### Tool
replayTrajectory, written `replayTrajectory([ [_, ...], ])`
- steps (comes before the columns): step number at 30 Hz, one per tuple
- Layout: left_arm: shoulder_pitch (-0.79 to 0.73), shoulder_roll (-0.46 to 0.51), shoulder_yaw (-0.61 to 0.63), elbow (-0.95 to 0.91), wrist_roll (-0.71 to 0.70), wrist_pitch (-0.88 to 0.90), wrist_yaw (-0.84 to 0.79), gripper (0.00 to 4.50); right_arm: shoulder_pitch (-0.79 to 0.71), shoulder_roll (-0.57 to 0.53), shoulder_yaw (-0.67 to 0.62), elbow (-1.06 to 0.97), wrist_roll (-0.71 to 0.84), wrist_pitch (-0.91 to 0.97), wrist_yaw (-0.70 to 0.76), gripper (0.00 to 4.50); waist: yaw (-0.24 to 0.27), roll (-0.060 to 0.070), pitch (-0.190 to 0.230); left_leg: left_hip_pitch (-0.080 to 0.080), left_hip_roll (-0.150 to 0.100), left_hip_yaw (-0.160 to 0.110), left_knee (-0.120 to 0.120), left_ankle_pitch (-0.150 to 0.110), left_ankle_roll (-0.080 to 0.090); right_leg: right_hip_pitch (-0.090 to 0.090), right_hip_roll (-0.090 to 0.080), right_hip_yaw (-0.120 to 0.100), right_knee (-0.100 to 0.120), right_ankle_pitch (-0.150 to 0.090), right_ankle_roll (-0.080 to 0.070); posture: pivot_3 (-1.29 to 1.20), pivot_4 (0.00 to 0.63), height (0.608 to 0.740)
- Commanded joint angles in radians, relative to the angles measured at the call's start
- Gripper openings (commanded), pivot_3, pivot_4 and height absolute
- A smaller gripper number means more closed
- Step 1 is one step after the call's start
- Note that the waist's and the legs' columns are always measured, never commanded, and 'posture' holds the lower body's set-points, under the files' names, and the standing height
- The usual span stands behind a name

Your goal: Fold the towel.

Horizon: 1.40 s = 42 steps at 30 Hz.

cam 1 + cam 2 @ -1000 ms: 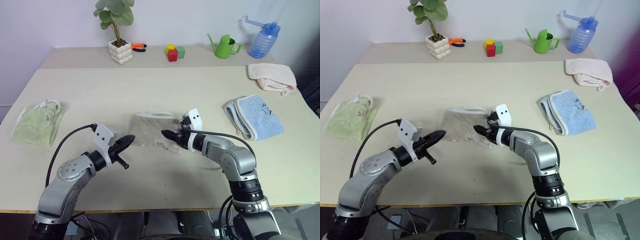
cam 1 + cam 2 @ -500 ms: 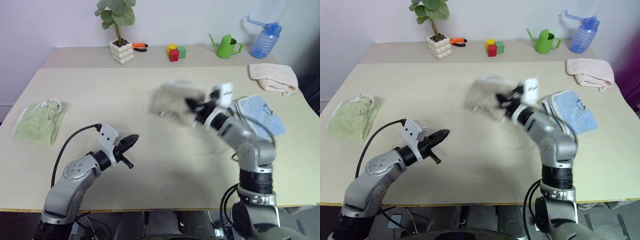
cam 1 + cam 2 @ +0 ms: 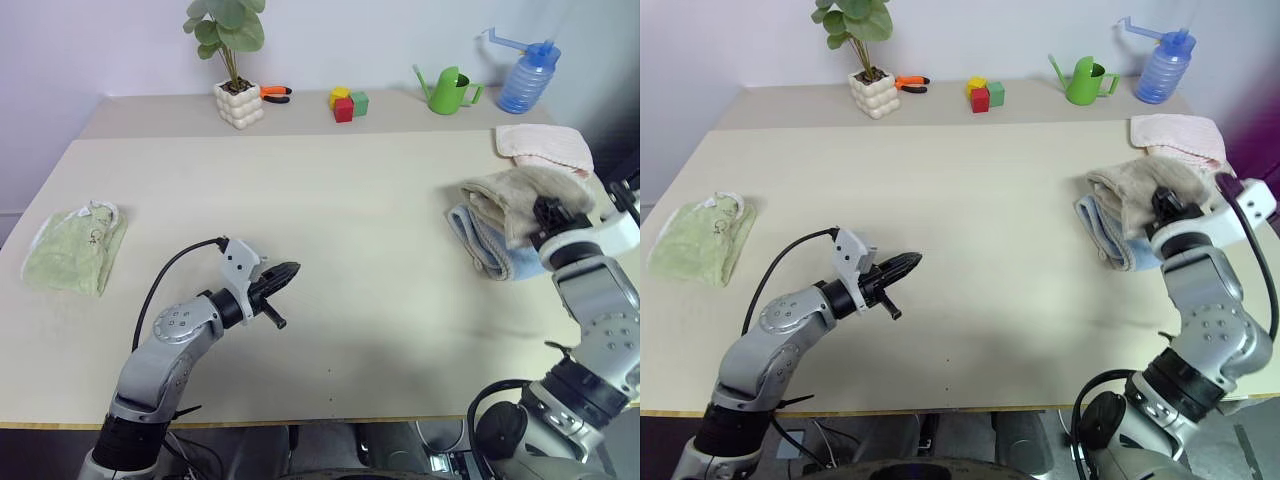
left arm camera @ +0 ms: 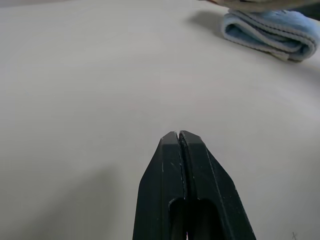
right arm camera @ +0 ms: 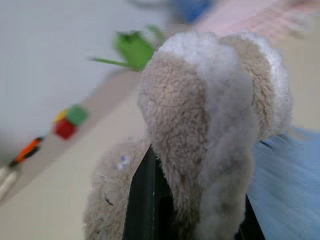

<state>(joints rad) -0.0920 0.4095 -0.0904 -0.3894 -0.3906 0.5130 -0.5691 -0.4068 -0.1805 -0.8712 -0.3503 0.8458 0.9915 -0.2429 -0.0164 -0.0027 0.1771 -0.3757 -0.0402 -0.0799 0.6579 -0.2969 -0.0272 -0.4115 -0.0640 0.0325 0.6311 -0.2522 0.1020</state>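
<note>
One pale green cloth (image 3: 75,248) lies at the table's left edge. Left gripper (image 3: 290,270), fingers pressed together, holds nothing. At right, one towel (image 3: 518,200), pinched by the right gripper (image 3: 548,212), hangs above one blue towel (image 3: 487,244); one pink cloth (image 3: 545,146) beyond.

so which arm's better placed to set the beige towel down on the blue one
Right. The right claw is shut on the beige towel, holding it over the blue towel. The left claw is shut, holds nothing and hangs over bare table, well apart.

Bright even light; soft shadows on table (image 3: 330,200); right wrist view background blurred.
</note>
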Motion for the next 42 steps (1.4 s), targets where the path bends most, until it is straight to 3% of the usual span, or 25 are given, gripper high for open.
replayTrajectory([
  [1,-0.021,-0.003,-0.023,0.0,0.016,-0.033,-0.022,0.0,0.051,0.012,-0.031,-0.032,0.034,0.009,-0.1,0.04,0.001,0.0,0.0,0.0,0.0,0.0,0.0,0.0,0.0,0.0,0.0,0.0,0.0,0.0,0.0,0.0,0.15,0.727],
  [4,-0.029,-0.013,-0.025,0.017,0.018,-0.039,-0.021,0.0,0.079,-0.01,-0.027,-0.018,0.042,0.004,-0.132,0.04,0.002,0.002,0.001,0.0,0.0,0.0,0.0,0.0,0.0,0.0,0.0,0.0,0.0,0.0,0.0,0.0,0.15,0.727],
  [5,-0.029,-0.013,-0.026,0.023,0.02,-0.044,-0.024,0.0,0.079,-0.01,-0.032,-0.015,0.068,-0.006,-0.132,0.79,0.002,0.002,0.001,0.0,0.0,0.0,0.0,0.0,0.0,0.0,0.0,0.0,0.0,0.0,0.0,0.0,0.15,0.727],
  [8,-0.025,-0.015,-0.031,0.03,0.024,-0.052,-0.029,0.0,0.09,-0.043,-0.021,-0.027,0.089,-0.03,-0.115,2.03,-0.001,0.003,0.001,0.0,0.0,0.0,0.0,0.0,0.0,0.0,0.001,0.0,0.0,0.0,0.0,0.0,0.15,0.727],
  [13,-0.029,-0.024,-0.04,0.042,0.034,-0.061,-0.03,0.0,0.137,-0.154,0.029,-0.027,-0.022,-0.114,-0.089,4.48,0.003,0.003,0.001,0.0,0.0,0.001,0.0,0.0,0.0,0.001,0.001,0.0,0.0,0.0,0.0,0.0,0.15,0.727],
  [15,-0.039,-0.031,-0.037,0.064,0.048,-0.076,-0.021,0.0,0.148,-0.218,0.045,-0.021,-0.087,-0.181,-0.056,4.48,0.004,0.004,0.001,0.0,0.0,0.001,0.0,0.0,0.0,0.001,0.001,0.0,0.0,0.0,0.0,0.0,0.15,0.727],
  [19,-0.079,-0.043,0.007,0.159,0.12,-0.159,0.051,0.0,0.209,-0.398,0.233,-0.048,-0.27,-0.341,0.157,4.48,0.0,0.004,0.002,0.0,0.0,0.001,0.0,0.0,0.0,0.001,0.001,0.0,-0.001,0.0,0.001,0.0,0.15,0.727],
  [25,-0.095,-0.023,0.085,0.239,0.174,-0.256,0.107,0.0,0.24,-0.52,0.529,-0.104,-0.311,-0.451,0.531,4.48,-0.005,0.003,0.002,0.002,0.002,0.001,0.0,0.0,0.0,0.001,0.004,0.0,0.0,0.0,0.0,0.0,0.15,0.727],
  [32,0.016,0.042,0.143,0.194,0.173,-0.297,0.068,0.0,0.271,-0.533,0.709,-0.074,-0.319,-0.496,0.808,4.48,0.012,0.002,0.003,0.0,-0.001,0.0,0.001,0.0,0.001,0.002,-0.001,0.0,-0.002,0.0,0.001,0.0,0.15,0.727],
  [42,0.087,0.066,0.198,0.096,0.134,-0.251,0.053,0.0,0.247,-0.499,0.77,0.058,-0.412,-0.583,0.913,4.48,0.024,0.001,0.003,0.0,0.0,0.0,0.003,-0.001,0.001,0.002,-0.002,0.0,-0.003,0.0,0.0,0.0,0.15,0.727],
])
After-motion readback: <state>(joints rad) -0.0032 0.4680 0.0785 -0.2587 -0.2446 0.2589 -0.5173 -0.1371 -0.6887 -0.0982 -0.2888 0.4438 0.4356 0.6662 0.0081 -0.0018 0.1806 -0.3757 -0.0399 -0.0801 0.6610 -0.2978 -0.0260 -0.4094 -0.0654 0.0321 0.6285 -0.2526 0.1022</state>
